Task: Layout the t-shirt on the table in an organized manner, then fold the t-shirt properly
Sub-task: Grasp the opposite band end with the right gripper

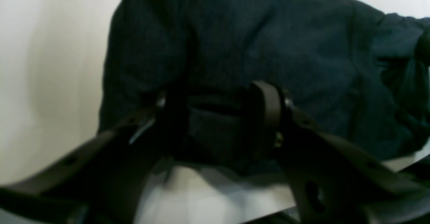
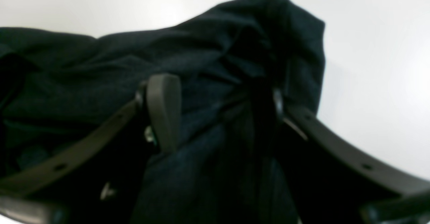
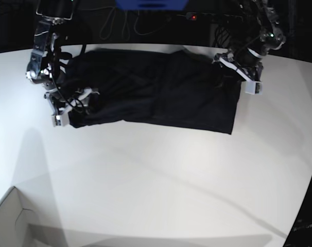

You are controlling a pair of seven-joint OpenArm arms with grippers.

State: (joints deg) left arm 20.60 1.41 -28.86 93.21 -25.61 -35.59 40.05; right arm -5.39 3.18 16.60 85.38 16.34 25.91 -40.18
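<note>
While both arms reach down at the far side of the white worktop (image 3: 161, 180), a plain black t-shirt (image 3: 156, 95) lies stretched out sideways between them, near the worktop's far edge and well away from its near edge. Most of the shirt rests flat on the worktop as a long dark band, though it is wrinkled through the middle and bunched at each end where an arm reaches over it.

Seen from across the worktop, the right gripper (image 3: 68, 105) sits at the shirt's left-hand end. Its wrist view shows cloth below its two dark fingers (image 2: 163, 111), which stand fairly wide apart, so it looks to be holding nothing. The left gripper (image 3: 233, 67) sits at the shirt's right-hand end, toward the far edge. Its wrist view shows its fingers (image 1: 268, 109) closer together with the black cloth lying below them.

The fabric looks thin, soft and light, and it creases wherever it is bunched, so I judge it will not hold any shape by itself and will slide easily over the smooth worktop. The best places to take hold seem to be edges and corners, such as the hem corners or shoulder seams, pinching one or two layers only. Grabbing a bunch in the middle would likely drag extra folds along.

A white cardboard box (image 3: 9, 218) corner shows at the worktop's near left.
</note>
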